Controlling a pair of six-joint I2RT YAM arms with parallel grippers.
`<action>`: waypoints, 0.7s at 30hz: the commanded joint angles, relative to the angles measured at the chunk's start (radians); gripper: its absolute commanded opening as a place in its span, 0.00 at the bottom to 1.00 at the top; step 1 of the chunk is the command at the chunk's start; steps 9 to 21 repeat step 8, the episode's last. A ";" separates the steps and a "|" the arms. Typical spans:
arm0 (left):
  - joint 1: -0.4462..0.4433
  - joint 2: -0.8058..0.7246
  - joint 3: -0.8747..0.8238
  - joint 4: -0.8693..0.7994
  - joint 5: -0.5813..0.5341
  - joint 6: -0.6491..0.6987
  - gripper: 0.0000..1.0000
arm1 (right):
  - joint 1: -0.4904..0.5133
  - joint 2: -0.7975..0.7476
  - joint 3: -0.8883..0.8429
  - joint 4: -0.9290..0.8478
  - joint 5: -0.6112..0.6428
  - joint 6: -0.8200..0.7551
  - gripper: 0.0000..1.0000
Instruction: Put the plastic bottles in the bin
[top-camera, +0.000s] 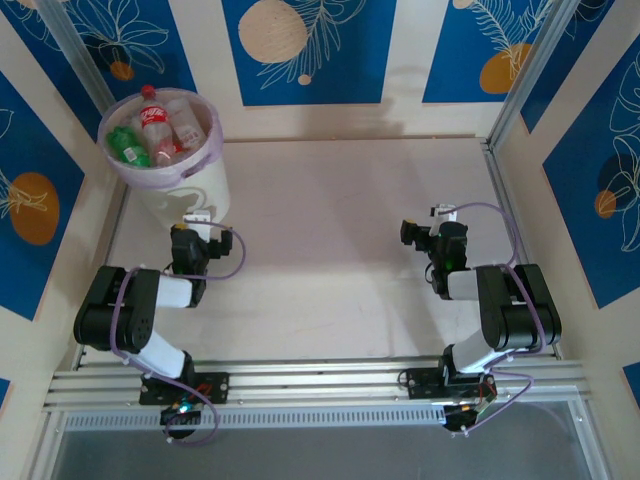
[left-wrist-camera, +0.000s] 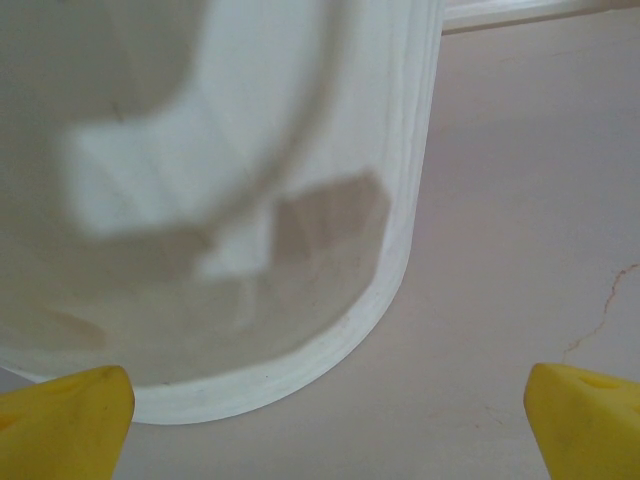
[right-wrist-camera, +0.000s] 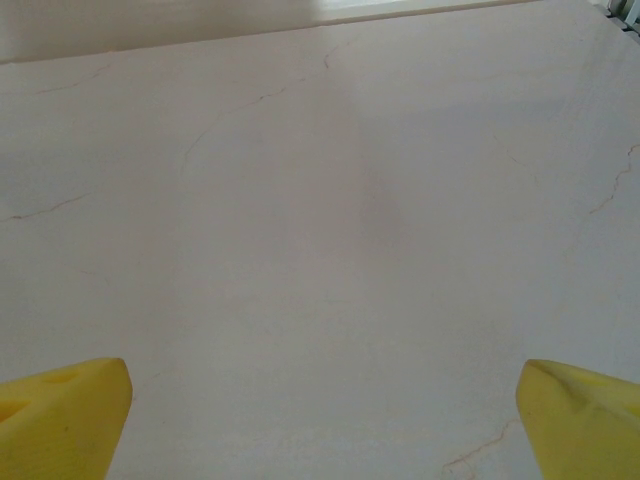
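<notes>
Your left hand (left-wrist-camera: 320, 428) is spread wide, its yellow fingertips (left-wrist-camera: 62, 420) at the bottom corners of the wrist view with nothing between them. It sits low, just in front of the base of the bin (left-wrist-camera: 250, 200). Your right hand (right-wrist-camera: 320, 425) is spread just as wide and grips nothing, over the pale, faintly cracked tabletop (right-wrist-camera: 330, 200). From above, the white bin with its pink liner (top-camera: 128, 172) stands in the far left corner. The plastic bottles (top-camera: 158, 122) lie piled inside it, a green bottle (top-camera: 125, 145) among them.
</notes>
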 joint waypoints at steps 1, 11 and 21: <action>0.006 0.007 -0.008 0.031 0.014 -0.016 1.00 | 0.002 0.004 0.009 0.026 -0.004 -0.001 0.99; 0.005 0.006 -0.008 0.032 0.013 -0.015 1.00 | 0.003 0.000 0.002 0.038 -0.001 -0.001 0.99; 0.005 0.006 -0.008 0.032 0.013 -0.015 1.00 | 0.003 0.000 0.002 0.038 -0.001 -0.001 0.99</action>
